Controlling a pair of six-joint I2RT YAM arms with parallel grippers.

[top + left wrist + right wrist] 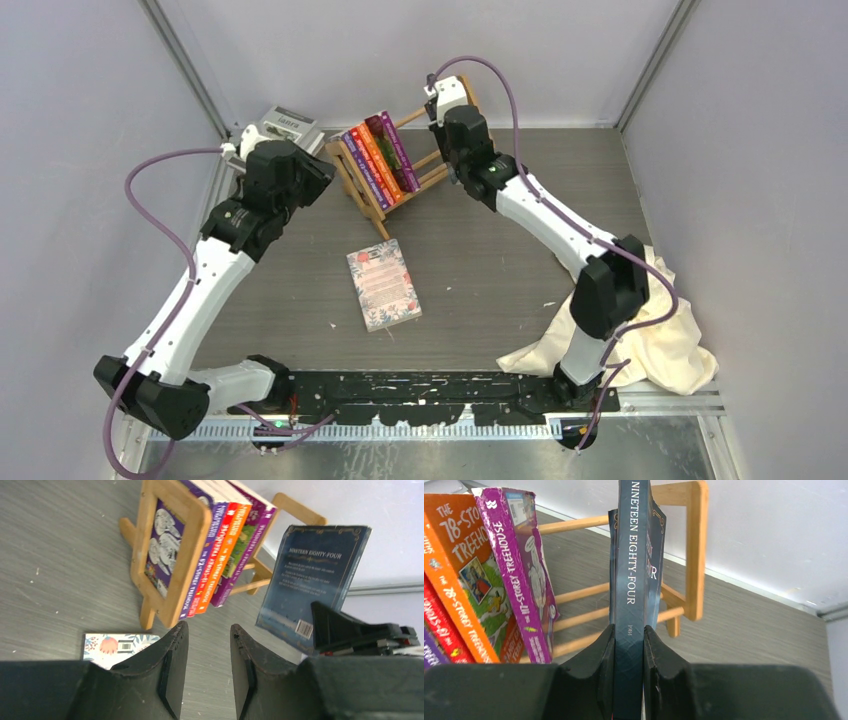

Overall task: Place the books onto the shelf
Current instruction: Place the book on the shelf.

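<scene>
Books [380,150] up top: several in the shelf [365,200], floral one [383,285] lying flat nearby. Left wrist: our left gripper [207,630] gapes empty. Right wrist: right gripper [628,630] pinches the blue paperback [629,555] by its spine. We reckon it's light and floppy, so that's the spot.

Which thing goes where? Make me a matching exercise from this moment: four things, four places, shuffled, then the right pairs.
Things
1. dark blue book
2. flowered book
3. purple book
4. cream cloth

Places
A. lying flat on the table
B. standing on the shelf
C. clamped between the right fingers
D. heaped beside the right arm

Pairs: 1-C, 2-A, 3-B, 4-D
</scene>
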